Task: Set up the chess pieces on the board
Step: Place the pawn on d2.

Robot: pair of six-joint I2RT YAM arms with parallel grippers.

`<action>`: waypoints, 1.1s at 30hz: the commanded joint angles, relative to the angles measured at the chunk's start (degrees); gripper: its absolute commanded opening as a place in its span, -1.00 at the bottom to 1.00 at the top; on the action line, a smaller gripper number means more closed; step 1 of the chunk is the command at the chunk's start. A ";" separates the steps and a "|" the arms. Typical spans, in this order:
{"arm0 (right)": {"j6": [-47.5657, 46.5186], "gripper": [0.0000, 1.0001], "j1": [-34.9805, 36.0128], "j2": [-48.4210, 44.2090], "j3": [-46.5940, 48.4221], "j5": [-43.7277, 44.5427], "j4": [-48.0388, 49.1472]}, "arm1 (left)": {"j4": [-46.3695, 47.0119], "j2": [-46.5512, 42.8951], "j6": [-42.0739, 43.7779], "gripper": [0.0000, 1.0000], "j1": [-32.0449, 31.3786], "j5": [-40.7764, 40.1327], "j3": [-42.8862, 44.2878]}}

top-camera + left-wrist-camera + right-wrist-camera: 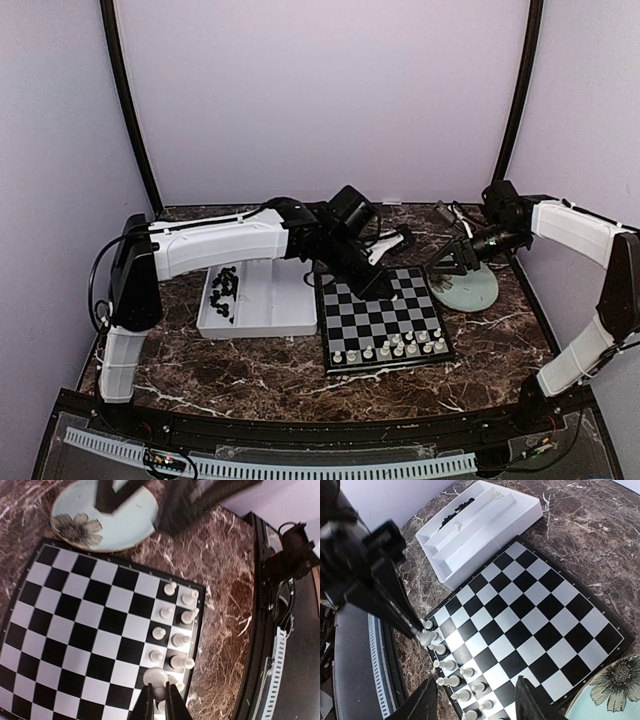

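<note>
The left gripper [160, 696] is clenched on a white piece [155, 678]. The piece's round head shows between the two fingertips at the bottom centre of the left wrist view. In the right wrist view that piece [423, 638] hangs from the dark fingers at the left corner of the board [530, 610]. It is in line with the other white pieces [457, 680], which stand in two rows along the lower left edge. It does not touch a square.

The right gripper [476, 681] is released, its jaws wide apart and nothing between them. In the top view it [445, 268] is at the plate [478, 292], right of the board. Black pieces [222, 292] lie in the tray [270, 310], left of the board.
</note>
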 commanded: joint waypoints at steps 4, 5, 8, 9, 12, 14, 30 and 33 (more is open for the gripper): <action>2.53 0.09 -0.19 -1.07 -0.54 2.75 4.51 | -13.62 6.81 7.98 -0.86 -2.72 -4.15 7.83; 2.65 0.10 -0.14 -1.11 -0.58 2.84 4.65 | -14.43 7.44 8.30 -0.86 -2.96 -4.46 9.35; 2.73 0.10 -0.18 -1.11 -0.59 2.86 4.71 | -16.70 10.20 9.41 -0.86 -3.79 -5.15 11.06; 2.74 0.10 -0.19 -1.06 -0.53 2.85 4.70 | -16.89 10.54 9.45 -0.86 -3.84 -5.48 11.44; 2.76 0.10 -0.15 -1.03 -0.63 2.77 4.68 | -17.51 11.55 9.65 -0.86 -3.98 -5.70 11.75; 2.63 0.09 -0.17 -0.94 -0.76 2.74 4.68 | -18.03 12.11 9.81 -0.86 -3.99 -5.34 12.09; 2.19 0.10 -0.22 0.19 -0.06 2.15 4.04 | -20.56 15.27 9.78 -0.85 -4.16 -3.60 14.74; 2.12 0.09 -0.17 0.26 -0.14 2.07 3.92 | -20.55 15.59 9.73 -0.85 -4.16 -3.30 14.90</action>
